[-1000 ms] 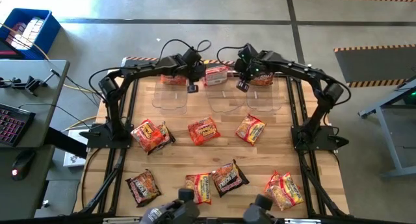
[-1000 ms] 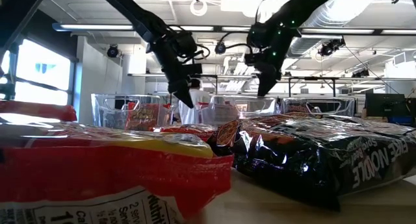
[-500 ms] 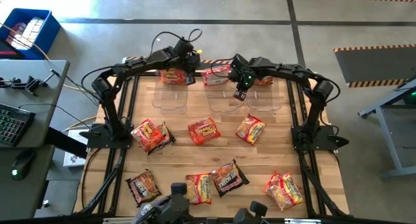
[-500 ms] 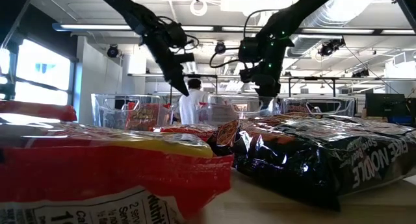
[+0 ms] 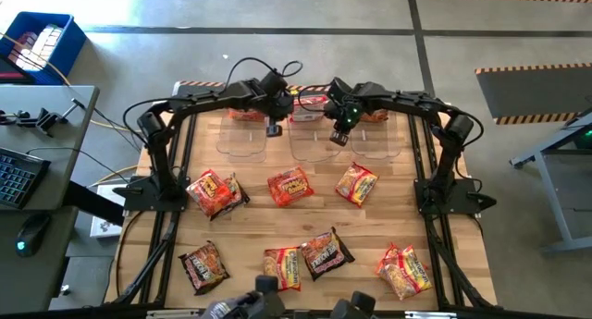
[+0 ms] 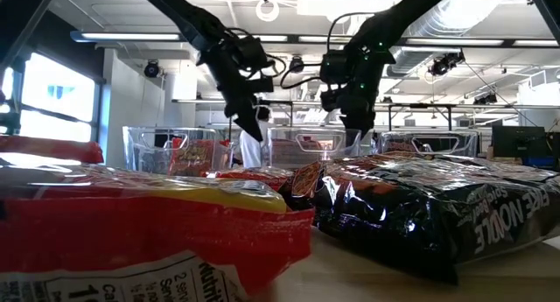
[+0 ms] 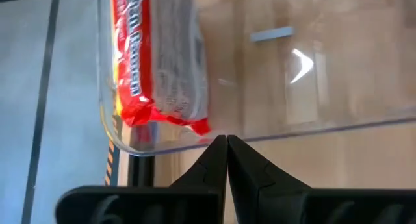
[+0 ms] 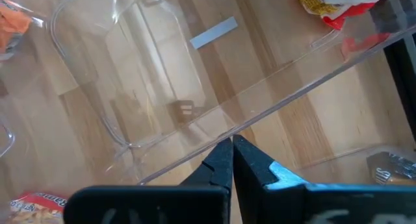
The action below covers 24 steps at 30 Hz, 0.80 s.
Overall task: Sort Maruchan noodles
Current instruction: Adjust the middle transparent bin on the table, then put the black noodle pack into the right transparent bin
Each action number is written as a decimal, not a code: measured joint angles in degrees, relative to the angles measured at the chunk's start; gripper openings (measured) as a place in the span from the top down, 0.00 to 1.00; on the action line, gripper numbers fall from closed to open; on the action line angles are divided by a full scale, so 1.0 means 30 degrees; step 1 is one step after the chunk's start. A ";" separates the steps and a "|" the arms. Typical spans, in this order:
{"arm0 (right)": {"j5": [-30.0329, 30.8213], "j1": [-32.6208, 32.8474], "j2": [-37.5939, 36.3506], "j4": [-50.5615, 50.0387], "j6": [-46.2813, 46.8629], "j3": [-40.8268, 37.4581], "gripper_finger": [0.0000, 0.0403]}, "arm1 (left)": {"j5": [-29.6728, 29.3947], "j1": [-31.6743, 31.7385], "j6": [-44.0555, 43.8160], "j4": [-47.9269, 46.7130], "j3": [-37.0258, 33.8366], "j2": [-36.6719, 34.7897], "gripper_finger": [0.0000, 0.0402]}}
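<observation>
Three clear bins stand along the far edge: the left bin (image 5: 242, 139), the middle bin (image 5: 317, 141) and the right bin (image 5: 376, 139). Each holds a noodle packet; the middle one holds a red-and-white packet (image 5: 310, 104) (image 7: 156, 68). Several more Maruchan packets lie loose on the wood nearer me, among them an orange-red one (image 5: 290, 186) and a dark one (image 5: 324, 252). My left gripper (image 5: 274, 128) (image 7: 226, 143) is shut and holds nothing, between the left and middle bins. My right gripper (image 5: 338, 137) (image 8: 232, 144) is shut and holds nothing, over the middle bin's right side. My left gripper points slanting down, its shut tips in line with a clear bin's rim (image 7: 279, 132); whether they touch it I cannot tell. My right gripper points steeply down, its shut tips level with the middle bin's rim (image 8: 273, 107); whether they touch it I cannot tell.
Loose packets lie in two rows: (image 5: 215, 191), (image 5: 356, 183), then (image 5: 203, 265), (image 5: 283, 266), (image 5: 404, 269) near the front edge. Black frame rails (image 5: 166, 199) run along both table sides. A person in white (image 6: 254, 149) stands far behind the table.
My right gripper has come down and toward the table's near edge, from over the gap between the middle and right bins to the middle bin's rim, tipping steeper. My left gripper swung toward the far edge and came back to about where it was. Both stayed shut.
</observation>
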 joint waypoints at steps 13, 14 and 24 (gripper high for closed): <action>-0.0735 0.0875 0.0000 0.0622 0.0053 0.0000 1.00 | -0.0323 0.0605 -0.0907 0.1453 0.0000 0.1065 0.99; -0.0614 0.0875 0.0000 0.0751 0.0105 0.0000 1.00 | -0.0586 0.0606 -0.0908 0.1640 0.0000 0.1098 0.99; 0.2107 0.0846 -0.0679 0.1421 -0.0145 0.0000 1.00 | -0.0630 0.1197 -0.1554 0.2349 0.0015 -0.0336 0.99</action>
